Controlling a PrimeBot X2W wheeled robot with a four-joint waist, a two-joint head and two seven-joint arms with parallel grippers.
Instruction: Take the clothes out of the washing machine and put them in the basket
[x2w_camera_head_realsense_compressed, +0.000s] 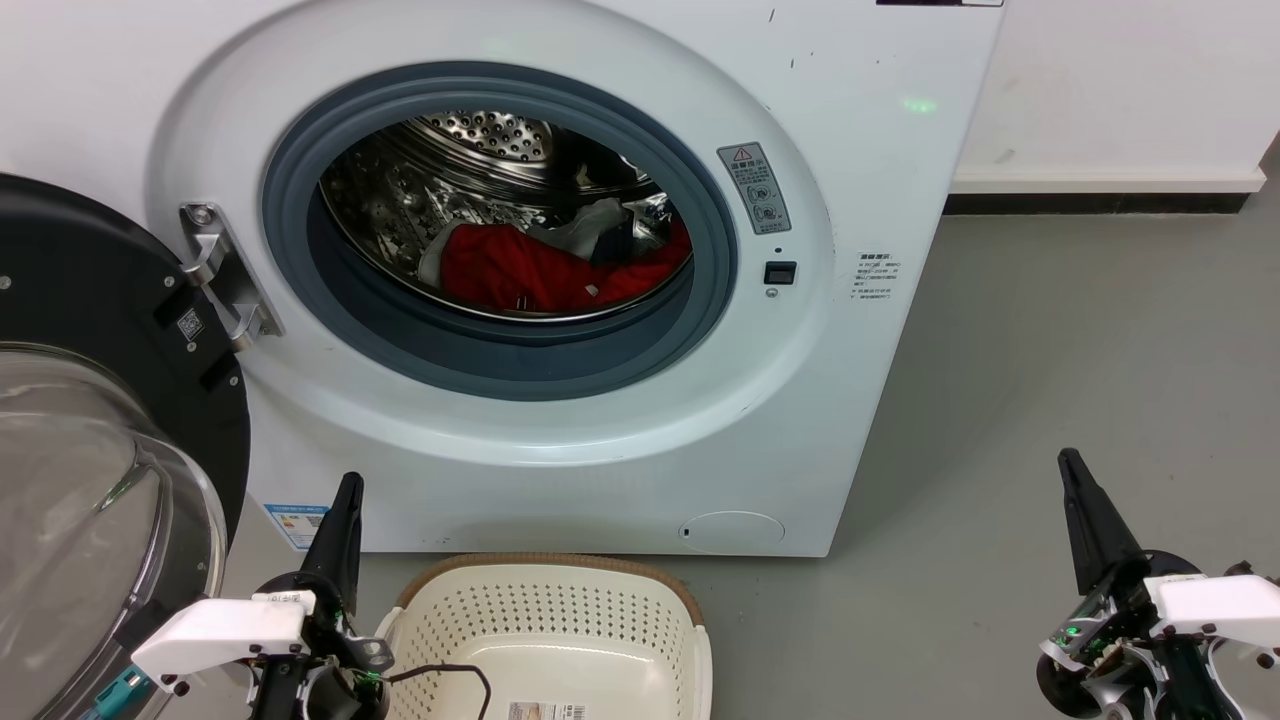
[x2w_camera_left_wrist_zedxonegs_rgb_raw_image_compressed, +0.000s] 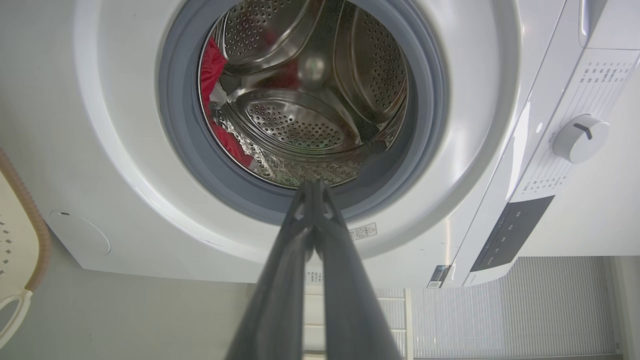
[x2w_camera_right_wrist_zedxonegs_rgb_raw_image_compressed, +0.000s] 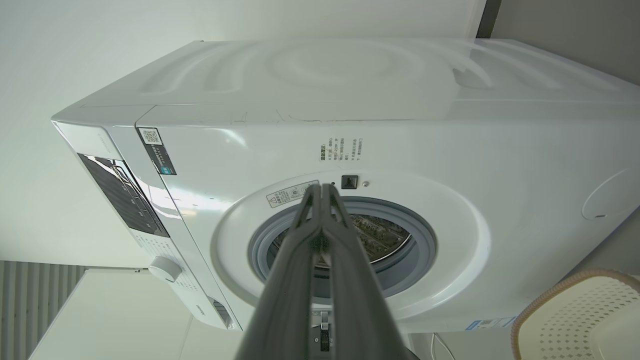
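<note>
One basket (x2w_camera_head_realsense_compressed: 560, 612), one washing machine (x2w_camera_head_realsense_compressed: 600, 470), red clothes (x2w_camera_head_realsense_compressed: 510, 270)

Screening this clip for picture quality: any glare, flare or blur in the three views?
Head view: sharp, evenly lit, with a small green flare spot on the washing machine and glints on the drum above the clothes. Left wrist view: strong drum highlights; left gripper soft near the bottom edge. Right wrist view: glare on the dark control panel; right gripper blurred close up.
</note>
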